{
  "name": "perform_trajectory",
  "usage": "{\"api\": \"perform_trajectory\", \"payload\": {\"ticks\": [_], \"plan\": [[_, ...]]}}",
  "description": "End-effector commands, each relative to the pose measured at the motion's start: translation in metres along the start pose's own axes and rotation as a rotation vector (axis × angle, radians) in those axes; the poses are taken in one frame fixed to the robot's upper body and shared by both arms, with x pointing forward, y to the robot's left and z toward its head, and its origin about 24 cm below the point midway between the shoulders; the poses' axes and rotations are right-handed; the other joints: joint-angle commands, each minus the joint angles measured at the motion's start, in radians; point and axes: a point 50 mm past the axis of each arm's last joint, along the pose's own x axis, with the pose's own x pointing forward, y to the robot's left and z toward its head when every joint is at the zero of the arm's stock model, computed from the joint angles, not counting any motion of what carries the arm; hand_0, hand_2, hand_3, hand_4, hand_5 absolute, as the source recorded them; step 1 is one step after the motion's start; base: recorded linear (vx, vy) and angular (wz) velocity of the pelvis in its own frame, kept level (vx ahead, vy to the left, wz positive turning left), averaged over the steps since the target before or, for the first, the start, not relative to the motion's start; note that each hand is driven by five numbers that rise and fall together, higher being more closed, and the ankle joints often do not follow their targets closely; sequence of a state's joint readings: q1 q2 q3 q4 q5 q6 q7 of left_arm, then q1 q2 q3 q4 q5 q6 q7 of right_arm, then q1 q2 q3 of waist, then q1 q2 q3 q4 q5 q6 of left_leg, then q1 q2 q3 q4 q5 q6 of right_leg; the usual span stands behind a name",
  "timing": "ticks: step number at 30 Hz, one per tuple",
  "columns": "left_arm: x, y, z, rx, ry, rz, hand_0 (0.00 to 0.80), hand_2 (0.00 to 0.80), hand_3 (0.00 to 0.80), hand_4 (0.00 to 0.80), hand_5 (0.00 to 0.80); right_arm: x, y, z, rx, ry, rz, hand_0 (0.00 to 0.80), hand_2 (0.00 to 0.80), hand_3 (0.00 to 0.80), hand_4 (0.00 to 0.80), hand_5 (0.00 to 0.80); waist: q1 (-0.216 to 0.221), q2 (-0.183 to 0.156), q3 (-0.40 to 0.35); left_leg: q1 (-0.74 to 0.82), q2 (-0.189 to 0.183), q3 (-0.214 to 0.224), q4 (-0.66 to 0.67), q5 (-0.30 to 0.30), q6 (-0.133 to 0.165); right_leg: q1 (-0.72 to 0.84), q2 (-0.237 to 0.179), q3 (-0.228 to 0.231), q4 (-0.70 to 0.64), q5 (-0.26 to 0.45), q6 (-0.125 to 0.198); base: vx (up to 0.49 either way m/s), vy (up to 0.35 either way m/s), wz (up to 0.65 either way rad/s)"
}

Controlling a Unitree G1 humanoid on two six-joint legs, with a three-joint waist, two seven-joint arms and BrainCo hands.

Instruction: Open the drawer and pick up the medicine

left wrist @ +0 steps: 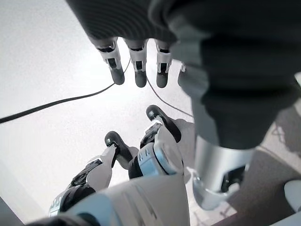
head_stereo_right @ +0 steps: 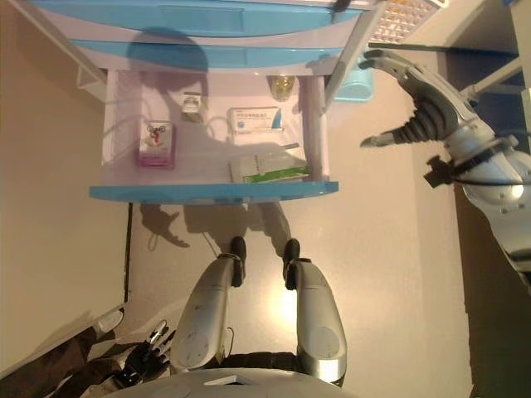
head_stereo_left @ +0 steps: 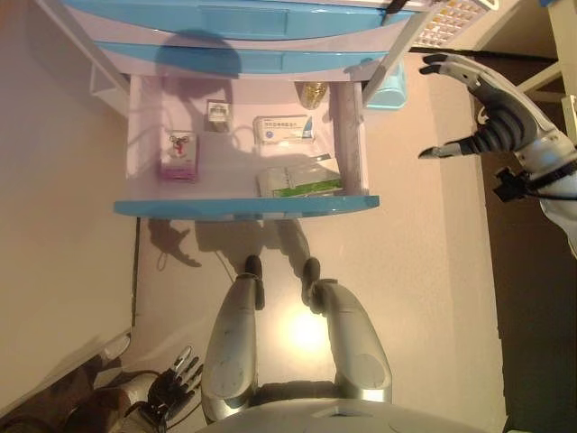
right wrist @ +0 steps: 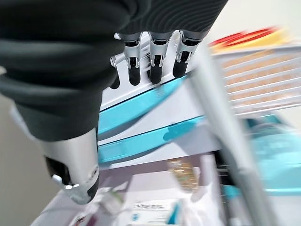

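Note:
The bottom drawer (head_stereo_left: 243, 206) of a white and blue cabinet stands pulled open. Inside lie a white and blue medicine box (head_stereo_left: 283, 129), a white and green box (head_stereo_left: 299, 181) near the front, a pink box (head_stereo_left: 178, 155), a small white box (head_stereo_left: 217, 115) and a gold-capped jar (head_stereo_left: 313, 93). My right hand (head_stereo_left: 491, 113) hangs open and empty in the air to the right of the drawer, fingers spread. My left hand (head_stereo_left: 173, 390) hangs low at my left side, open and empty, far from the drawer.
Two shut blue-fronted drawers (head_stereo_left: 243, 18) sit above the open one. A light blue tub (head_stereo_left: 388, 88) stands on the floor right of the cabinet, under a white slatted basket (head_stereo_left: 448, 20). A beige wall (head_stereo_left: 54, 198) runs along the left.

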State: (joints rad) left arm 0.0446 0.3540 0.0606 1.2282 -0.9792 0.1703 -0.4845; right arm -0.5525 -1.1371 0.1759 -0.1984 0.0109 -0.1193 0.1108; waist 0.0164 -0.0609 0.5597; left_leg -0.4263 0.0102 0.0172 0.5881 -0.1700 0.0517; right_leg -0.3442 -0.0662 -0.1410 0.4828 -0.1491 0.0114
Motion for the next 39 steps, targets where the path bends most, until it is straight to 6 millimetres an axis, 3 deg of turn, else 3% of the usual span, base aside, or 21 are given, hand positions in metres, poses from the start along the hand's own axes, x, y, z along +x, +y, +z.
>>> {"api": "perform_trajectory", "payload": {"ticks": [1,10,17,22,25,31,39], "plan": [[-0.014,0.021,-0.001,0.091,0.034,0.076,0.000,0.000,0.000,0.000,0.000,0.019,-0.009,0.013,0.013,-0.061,-0.005,0.000,0.000,0.000,0.000,0.000,0.054,-0.002,-0.042,0.112,-0.043,0.021,-0.253,0.018,0.045,-0.036,-0.034,0.016,0.075,0.082,0.089,0.017,-0.052,0.17],[-0.012,0.018,0.003,0.136,0.065,0.081,0.000,0.000,0.000,0.000,0.000,0.052,0.020,0.010,0.079,-0.059,0.124,0.000,0.000,0.000,0.000,0.000,0.107,0.006,-0.040,0.079,-0.066,-0.010,-0.233,0.016,0.051,-0.027,-0.039,0.000,0.034,0.070,0.077,0.030,-0.024,0.17],[-0.007,0.010,0.003,0.158,0.080,0.063,0.000,0.000,0.000,0.000,0.000,0.069,0.057,-0.012,0.041,0.036,0.194,0.000,0.000,0.000,0.000,0.000,0.135,0.029,-0.040,0.045,-0.080,-0.020,-0.224,0.023,0.053,-0.053,-0.047,-0.011,0.028,0.070,0.070,-0.002,0.017,0.10],[-0.005,0.006,0.004,0.162,0.073,0.051,0.000,0.000,0.000,0.000,0.000,0.073,0.073,-0.031,0.008,0.122,0.203,0.000,0.000,0.000,0.000,0.000,0.149,0.048,-0.040,0.018,-0.082,-0.017,-0.222,0.029,0.052,-0.079,-0.052,-0.018,0.035,0.067,0.065,-0.010,0.025,0.08],[-0.004,0.005,0.003,0.171,0.080,0.056,0.000,0.000,0.000,0.000,0.000,0.074,0.075,-0.042,-0.045,0.172,0.189,0.000,0.000,0.000,0.000,0.000,0.154,0.062,-0.040,0.001,-0.083,-0.016,-0.216,0.030,0.053,-0.100,-0.056,-0.021,0.044,0.066,0.064,-0.020,0.034,0.03],[-0.002,0.002,-0.001,0.183,0.088,0.049,0.000,0.000,0.000,0.000,0.000,0.073,0.066,-0.069,-0.380,0.303,0.042,0.000,0.000,0.000,0.000,0.000,0.167,0.088,-0.040,-0.023,-0.088,-0.015,-0.218,0.034,0.052,-0.129,-0.060,-0.024,0.046,0.065,0.062,-0.015,0.034,0.01],[0.001,-0.003,-0.006,0.197,0.101,0.025,0.000,0.000,0.000,0.000,0.000,0.072,0.048,-0.080,-0.413,0.382,-0.148,0.000,0.000,0.000,0.000,0.000,0.175,0.105,-0.040,-0.046,-0.094,-0.021,-0.216,0.034,0.053,-0.149,-0.061,-0.028,0.044,0.062,0.059,-0.006,0.005,0.01]]}}
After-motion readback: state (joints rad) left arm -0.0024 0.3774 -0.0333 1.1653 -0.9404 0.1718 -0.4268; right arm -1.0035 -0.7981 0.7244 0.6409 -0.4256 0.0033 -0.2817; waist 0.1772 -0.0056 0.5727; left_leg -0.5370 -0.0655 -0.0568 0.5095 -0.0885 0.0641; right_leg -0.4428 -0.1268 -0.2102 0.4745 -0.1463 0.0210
